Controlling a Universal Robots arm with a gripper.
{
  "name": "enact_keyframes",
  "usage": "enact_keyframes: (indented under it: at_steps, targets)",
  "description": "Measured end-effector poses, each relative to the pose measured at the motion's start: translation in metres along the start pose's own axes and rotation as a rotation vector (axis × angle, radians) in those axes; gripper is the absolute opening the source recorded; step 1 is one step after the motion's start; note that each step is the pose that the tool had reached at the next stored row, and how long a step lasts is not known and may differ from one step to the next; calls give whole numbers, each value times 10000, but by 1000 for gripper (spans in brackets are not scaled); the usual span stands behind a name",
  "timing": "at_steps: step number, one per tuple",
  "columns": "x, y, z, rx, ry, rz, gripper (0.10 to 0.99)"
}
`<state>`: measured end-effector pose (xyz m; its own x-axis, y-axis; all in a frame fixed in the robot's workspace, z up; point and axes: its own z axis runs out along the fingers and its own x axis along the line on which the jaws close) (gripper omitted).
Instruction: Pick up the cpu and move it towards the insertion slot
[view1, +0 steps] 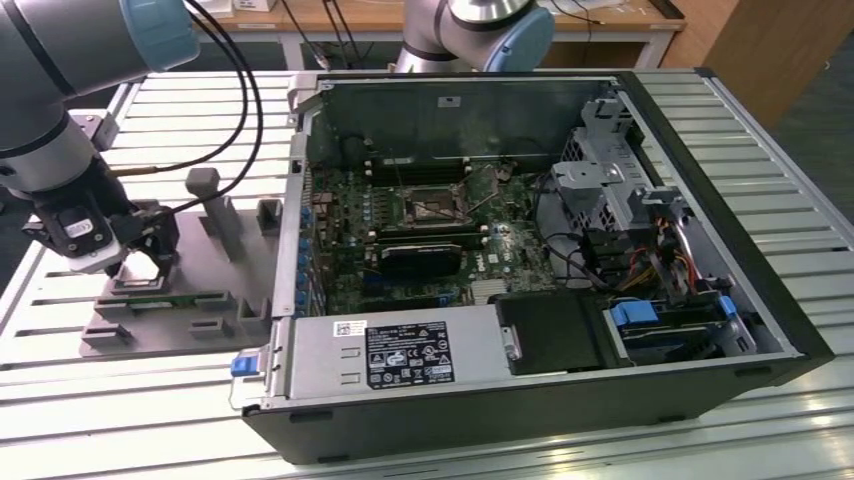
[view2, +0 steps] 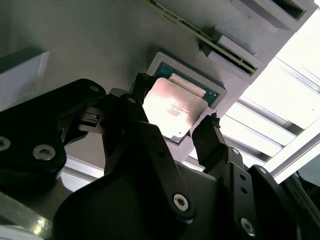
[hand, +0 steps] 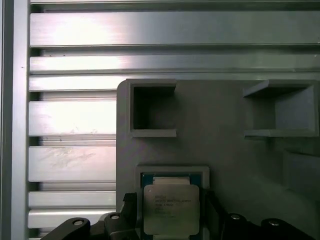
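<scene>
Second wrist view, tool: my tool (view2: 176, 106) hangs directly over the cpu (view2: 172, 111). One fingertip (view2: 143, 86) stands off one edge and its partner off the opposite edge. I read the jaws as released, straddling the chip rather than pinching it.
First wrist view, cpu: it lies flat, silver lid up, in a square pocket of the grey holder (hand: 225, 150), which rests on the slatted table (hand: 75, 115).
Axis: the chip is square, so it has no long side. Its edges run parallel to the pocket walls, and my fingers line up across one pair of them.
Exterior view, slot: the insertion slot (view1: 430, 207) sits on the board inside the open computer case (view1: 721, 300), well apart from the tool, toward the exterior view's right and a little farther back, past the case wall.
Hidden: the tool's body covers the cpu's nearest edge in the first wrist view. I cannot confirm whether the pads touch the chip. The slot's lever is too small for me to tell its position.
</scene>
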<state>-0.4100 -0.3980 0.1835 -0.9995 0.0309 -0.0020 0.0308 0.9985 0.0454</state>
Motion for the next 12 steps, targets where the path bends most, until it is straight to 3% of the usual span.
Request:
enact_keyframes:
  at_steps: [7,9,12]
  targets:
    - [0,2,1,0,-1,5,647]
    - [0,2,0,1,1,6,569]
    - [0,2,0,1,1,8,537]
